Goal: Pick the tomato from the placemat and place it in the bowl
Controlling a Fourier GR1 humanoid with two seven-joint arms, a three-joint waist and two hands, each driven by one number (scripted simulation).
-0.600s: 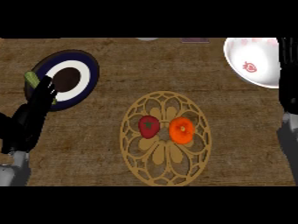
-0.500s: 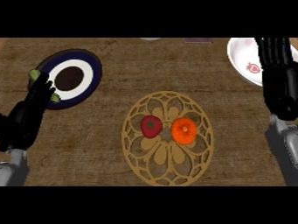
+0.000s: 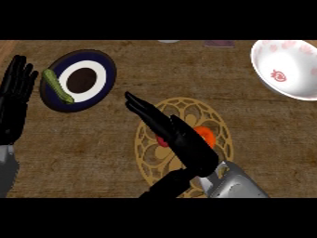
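Head view: the right hand (image 3: 188, 144) is over the round gold placemat (image 3: 149, 160), fingers straight and close together, holding nothing. A red piece (image 3: 162, 141) and an orange piece (image 3: 206, 135) sit on the placemat, both partly hidden by the hand; cannot tell which is the tomato. The white bowl (image 3: 291, 56) is far right, well apart. The left hand (image 3: 8, 104) is open, fingers up, at the left edge beside a blue plate (image 3: 104, 65) with a green vegetable (image 3: 56, 86). The tabletop (image 3: 85, 148) is brown.

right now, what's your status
Left hand open, resting at left edge. Right hand open over the placemat, nothing held. Red piece and orange piece on the mat, partly hidden under it. Bowl top right, no obstacle between.
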